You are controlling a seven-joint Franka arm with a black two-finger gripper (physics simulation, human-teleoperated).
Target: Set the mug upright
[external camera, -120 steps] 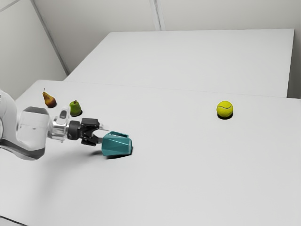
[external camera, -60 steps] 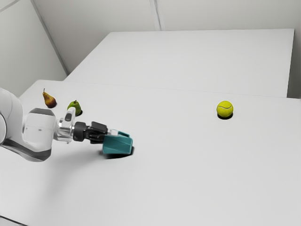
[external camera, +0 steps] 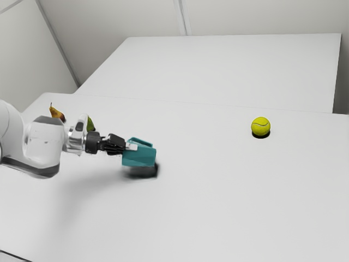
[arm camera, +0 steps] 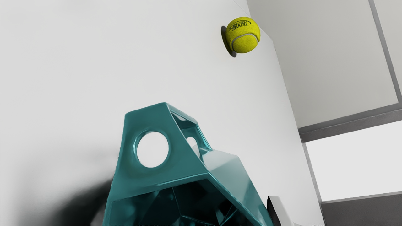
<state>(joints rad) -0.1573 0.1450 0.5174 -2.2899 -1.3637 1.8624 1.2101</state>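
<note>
The white arm (external camera: 41, 144) reaches in from the exterior view's left, its black jaws closed on the teal mug (external camera: 139, 156), which lies sideways in the air, handle (external camera: 143, 142) uppermost, its shadow (external camera: 144, 172) on the white worktop (external camera: 218, 207) below. Beyond the arm sit a brownish pear (external camera: 56, 113) and a partly hidden green pear (external camera: 91, 124); well apart, toward the exterior view's right, rests a yellow tennis ball (external camera: 260, 126)

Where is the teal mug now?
The teal mug is held by the gripper, off the table, in the exterior view's left half, nearer the green pear than the tennis ball.
</note>
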